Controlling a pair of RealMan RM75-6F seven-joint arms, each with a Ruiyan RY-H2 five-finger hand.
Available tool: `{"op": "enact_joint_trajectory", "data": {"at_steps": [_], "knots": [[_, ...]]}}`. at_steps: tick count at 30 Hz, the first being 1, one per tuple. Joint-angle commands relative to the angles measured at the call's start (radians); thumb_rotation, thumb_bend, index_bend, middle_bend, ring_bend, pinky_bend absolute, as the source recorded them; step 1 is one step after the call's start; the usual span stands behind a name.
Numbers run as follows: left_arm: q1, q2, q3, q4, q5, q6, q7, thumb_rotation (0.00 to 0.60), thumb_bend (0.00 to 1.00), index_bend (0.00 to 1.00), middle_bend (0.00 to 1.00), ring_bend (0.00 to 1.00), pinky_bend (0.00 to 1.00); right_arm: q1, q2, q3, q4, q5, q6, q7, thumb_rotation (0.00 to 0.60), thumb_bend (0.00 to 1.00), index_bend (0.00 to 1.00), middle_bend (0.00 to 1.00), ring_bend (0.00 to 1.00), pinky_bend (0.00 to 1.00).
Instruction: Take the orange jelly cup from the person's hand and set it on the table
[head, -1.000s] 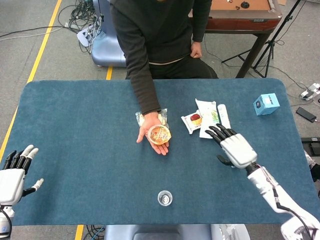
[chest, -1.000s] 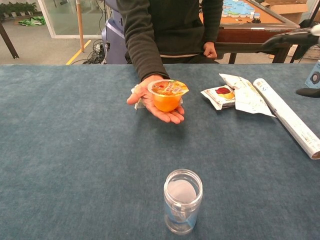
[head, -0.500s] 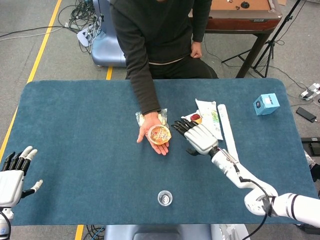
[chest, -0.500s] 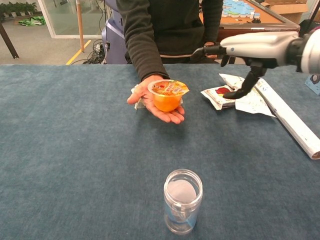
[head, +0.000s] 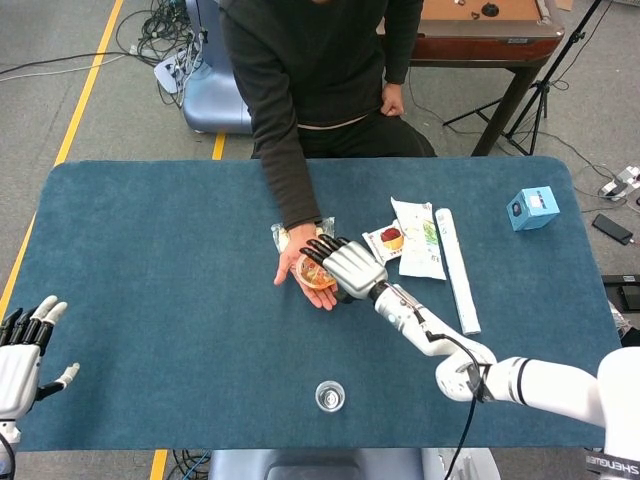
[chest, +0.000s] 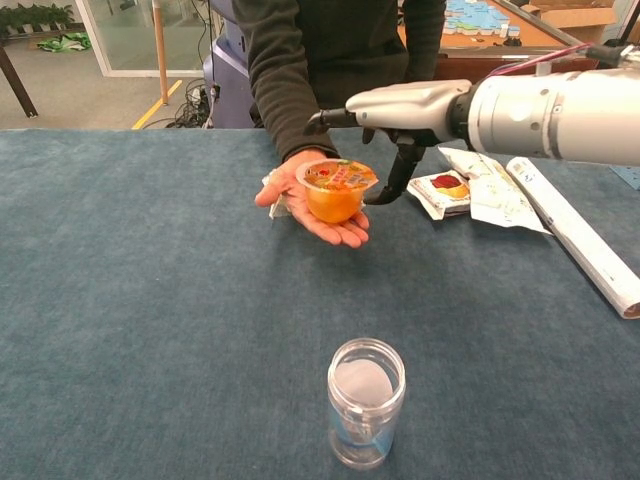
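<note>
Orange translucent plastic jelly cup (head: 318, 270) with printed foil lid sitting on person's upturned palm (head: 303, 262) over blue cloth table (head: 150, 250), head view. Right robot hand (head: 350, 266) hovering over cup, fingers apart, holding nothing. Left robot hand (head: 20, 348) idling at table edge, fingers spread, empty.

Chest view: cup (chest: 334, 192) sitting upright on palm (chest: 312, 210), right hand (chest: 395, 112) just above and beside, thumb hanging beside rim, apparently not touching. Likely light, thin-walled, slick, squashable; gripping sidewall below rim gently, avoiding lid. Clear glass jar (chest: 365, 401) standing near front edge.
</note>
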Motion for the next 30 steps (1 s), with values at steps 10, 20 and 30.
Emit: {"op": "enact_joint_trajectory", "data": {"at_steps": [10,20,30], "knots": [[0.007,0.002,0.000,0.008,0.001,0.005,-0.011,0.600,0.21,0.11,0.07,0.09,0.03,0.082,-0.076,-0.031,0.104,0.091,-0.031,-0.001,0.600,0.26,0.06,0.05,0.00,0.20],[0.007,-0.002,-0.001,0.011,0.003,0.002,-0.010,0.600,0.21,0.11,0.07,0.09,0.03,0.065,-0.119,-0.036,0.161,0.012,0.038,0.084,0.600,0.40,0.32,0.28,0.20,0.42],[0.004,-0.001,-0.005,0.010,0.004,0.000,-0.010,0.600,0.21,0.11,0.07,0.09,0.03,-0.010,-0.030,-0.039,0.065,-0.114,0.158,0.187,0.600,0.45,0.42,0.34,0.30,0.55]]}}
